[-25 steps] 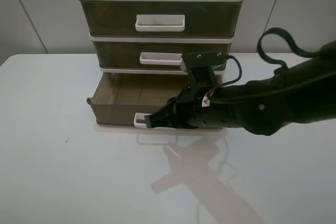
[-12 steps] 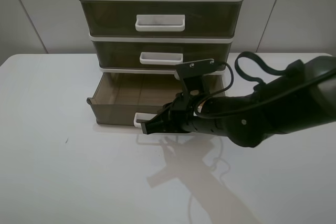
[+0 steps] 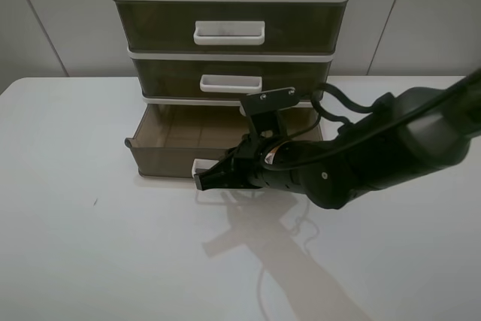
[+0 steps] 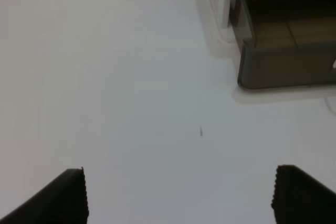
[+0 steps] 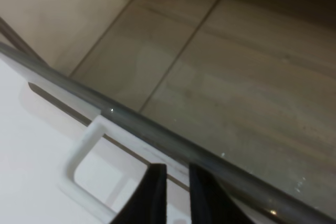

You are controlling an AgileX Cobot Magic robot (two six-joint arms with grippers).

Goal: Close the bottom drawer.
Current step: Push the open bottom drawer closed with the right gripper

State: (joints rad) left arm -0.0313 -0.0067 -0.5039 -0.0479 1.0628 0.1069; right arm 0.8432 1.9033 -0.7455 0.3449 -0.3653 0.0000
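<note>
From the high camera, my right arm (image 3: 361,159) covered the right half of the front of the bottom drawer (image 3: 161,157) and all but the left end of its handle (image 3: 198,164), so I could not tell whether the right gripper (image 3: 201,180) touched it. The right wrist view cut that gripper's fingers (image 5: 155,195) off at the frame's edge. The left wrist view showed only the fingertips (image 4: 71,195) of the left gripper (image 4: 181,195) and cropped the drawer at its edge. A dark speck (image 4: 201,131) on the table (image 4: 105,77) was too small to identify.
</note>
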